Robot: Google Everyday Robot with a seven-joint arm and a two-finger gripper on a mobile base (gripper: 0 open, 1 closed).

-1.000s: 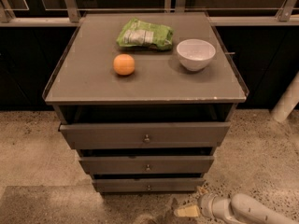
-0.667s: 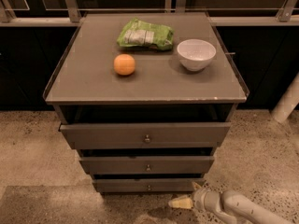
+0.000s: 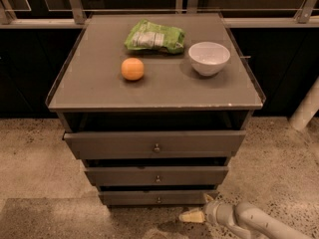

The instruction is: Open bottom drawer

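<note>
Edging leftward since a second ago, the pincer (image 3: 193, 214) is hovering near the floor (image 3: 40, 153).
It is sitting just right of the bottom drawer (image 3: 149, 198), lowest under the table (image 3: 99, 91); it is fully open.

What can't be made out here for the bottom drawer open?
Camera view: whether the end effector, low by the floor right of the bottom drawer, touches its front; too dim there.
Arm: cut off by the bottom edge.
Drawer interiors: hidden behind their fronts.
Green bag: print too small to read.
</note>
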